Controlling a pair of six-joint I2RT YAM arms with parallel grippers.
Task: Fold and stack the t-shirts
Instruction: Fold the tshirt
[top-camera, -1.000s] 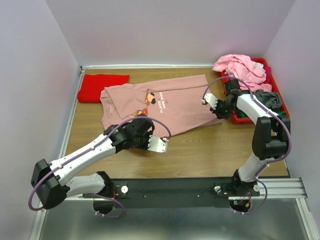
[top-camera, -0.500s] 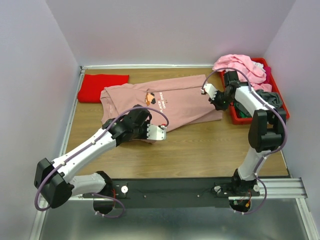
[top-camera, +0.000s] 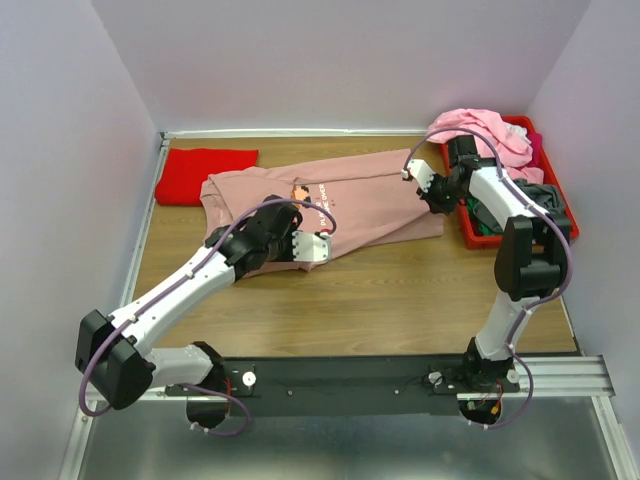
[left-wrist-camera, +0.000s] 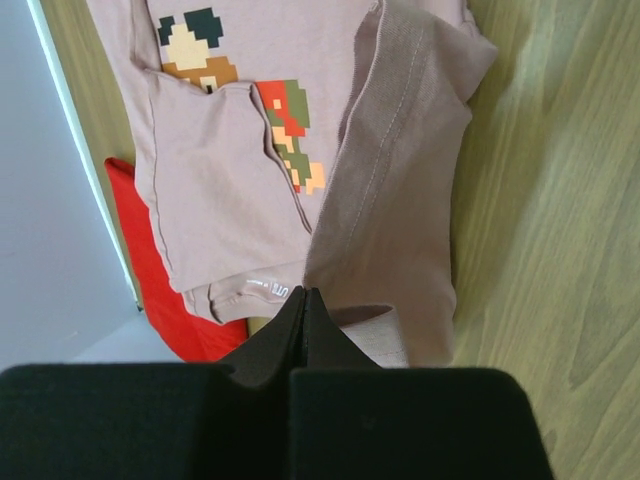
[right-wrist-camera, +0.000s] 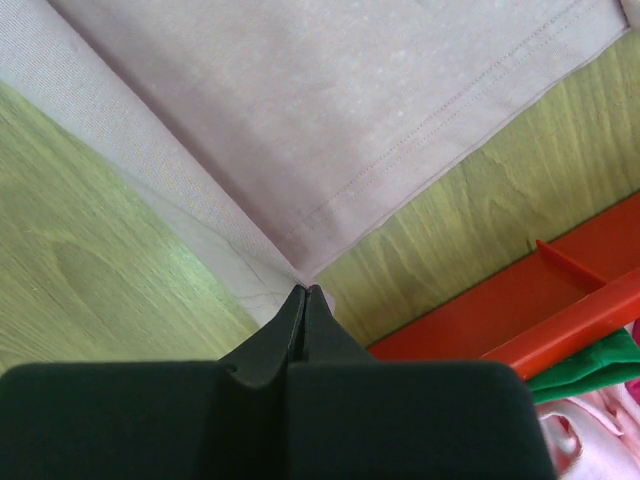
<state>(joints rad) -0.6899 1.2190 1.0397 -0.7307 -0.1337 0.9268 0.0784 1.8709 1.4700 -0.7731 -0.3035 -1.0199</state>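
A dusty-pink t-shirt (top-camera: 360, 195) with a pixel print lies across the wooden table, its near part doubled over. My left gripper (top-camera: 300, 245) is shut on the shirt's folded near edge and holds it above the body; the left wrist view shows the gripper (left-wrist-camera: 303, 292) closed on that pink fabric (left-wrist-camera: 400, 150). At the shirt's right end my right gripper (top-camera: 432, 200) is shut on the hem corner. The right wrist view shows this gripper (right-wrist-camera: 305, 290) pinching the corner of the cloth (right-wrist-camera: 350, 100). A folded bright red t-shirt (top-camera: 205, 172) lies at the back left, touching the pink one.
A red plastic bin (top-camera: 478, 238) stands at the right, just beyond my right gripper, its rim (right-wrist-camera: 500, 310) close to the fingers. It holds a light pink t-shirt (top-camera: 480, 135), a grey one (top-camera: 540, 195) and green cloth (right-wrist-camera: 590, 365). Walls enclose the table on three sides.
Both grippers moved toward the back of the table with the pink shirt's near edge. The left one carried it over the shirt's body, so the shirt now lies narrower.
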